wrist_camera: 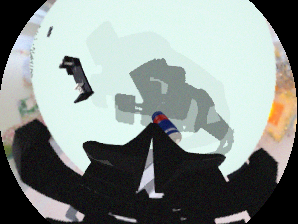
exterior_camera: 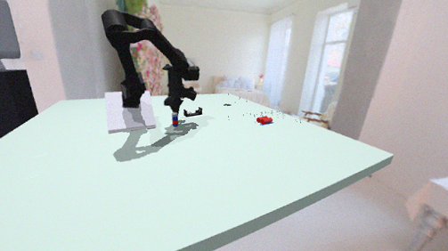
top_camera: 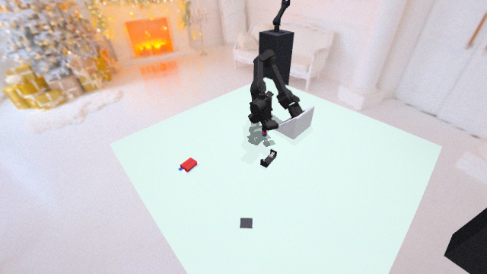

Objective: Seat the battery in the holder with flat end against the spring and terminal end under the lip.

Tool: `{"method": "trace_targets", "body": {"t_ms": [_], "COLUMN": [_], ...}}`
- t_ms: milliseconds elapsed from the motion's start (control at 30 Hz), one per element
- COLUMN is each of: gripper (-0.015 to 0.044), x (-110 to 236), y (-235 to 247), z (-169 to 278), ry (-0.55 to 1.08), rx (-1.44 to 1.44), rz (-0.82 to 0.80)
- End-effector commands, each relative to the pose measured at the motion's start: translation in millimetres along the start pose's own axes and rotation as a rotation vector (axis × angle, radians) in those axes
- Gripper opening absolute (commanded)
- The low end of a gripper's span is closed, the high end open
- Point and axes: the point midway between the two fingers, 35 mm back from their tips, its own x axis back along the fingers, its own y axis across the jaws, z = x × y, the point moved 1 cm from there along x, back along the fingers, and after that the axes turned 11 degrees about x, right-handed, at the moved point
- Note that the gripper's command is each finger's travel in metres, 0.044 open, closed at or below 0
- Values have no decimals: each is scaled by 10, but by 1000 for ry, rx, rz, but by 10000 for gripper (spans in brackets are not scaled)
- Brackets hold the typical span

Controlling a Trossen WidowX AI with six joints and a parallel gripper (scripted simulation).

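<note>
The battery, blue with a red band, stands upright on the table. The black holder lies open side up a short way from it, with a raised wall at each end and metal at one end. Nothing sits in the holder. My gripper is shut and empty, pointing down just over the battery's top. Whether the fingertips touch the battery cannot be told. The lip is too small to make out.
A slanted pale panel stands by the arm's base. A red object with blue beneath lies away from the holder. A small dark square lies further off.
</note>
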Motion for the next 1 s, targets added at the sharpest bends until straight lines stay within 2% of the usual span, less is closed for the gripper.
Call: {"method": "trace_targets", "body": {"t_ms": [0, 467, 967], "gripper": [0, 0, 0], "x": [-10, -8, -8], "y": [-78, -296, -306], "z": [31, 101, 105], "ry": [3, 2, 2], "rx": [3, 2, 2], "rz": [10, 16, 17]}}
